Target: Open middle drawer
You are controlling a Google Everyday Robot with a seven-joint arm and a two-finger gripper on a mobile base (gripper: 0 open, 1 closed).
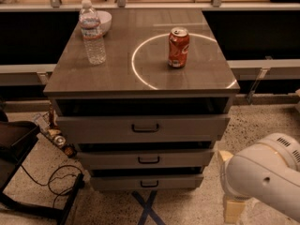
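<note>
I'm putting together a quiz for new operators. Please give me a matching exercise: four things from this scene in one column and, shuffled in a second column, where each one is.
1. clear plastic water bottle
2. red soda can
3. middle drawer, wide grey front, dark bar handle
4. the robot's gripper

A. low by the floor, right of the grey cabinet
B. inside the bright ring on the cabinet's top
C. beside the white bowl, back left of the top
D. between the taller drawer and the lowest drawer

Pairs: 1-C, 2-B, 3-D, 4-A
</note>
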